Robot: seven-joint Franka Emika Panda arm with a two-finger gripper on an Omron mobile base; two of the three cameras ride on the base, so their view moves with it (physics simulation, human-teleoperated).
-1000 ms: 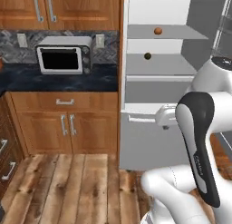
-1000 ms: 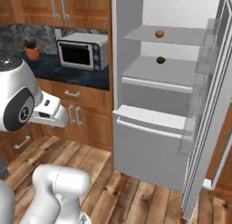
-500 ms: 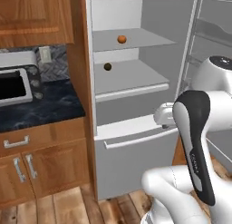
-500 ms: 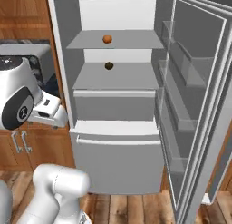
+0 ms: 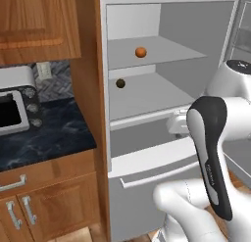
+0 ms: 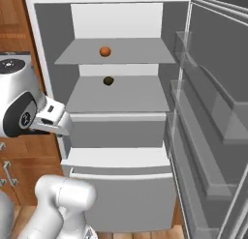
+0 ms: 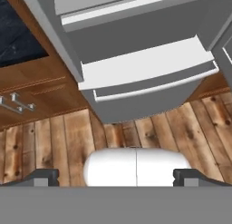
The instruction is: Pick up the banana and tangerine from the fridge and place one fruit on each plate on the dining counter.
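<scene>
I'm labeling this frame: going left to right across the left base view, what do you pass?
Microwave → wall outlet → dark olive-brown fruit → tangerine → robot arm.

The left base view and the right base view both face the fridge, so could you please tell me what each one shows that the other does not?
Left base view alone: a microwave on a dark counter, with wooden cabinets above and below. Right base view alone: the open fridge door with its shelves. Both: the fridge interior, the tangerine on the upper shelf and a dark round fruit on the shelf below it, and the white arm.
</scene>
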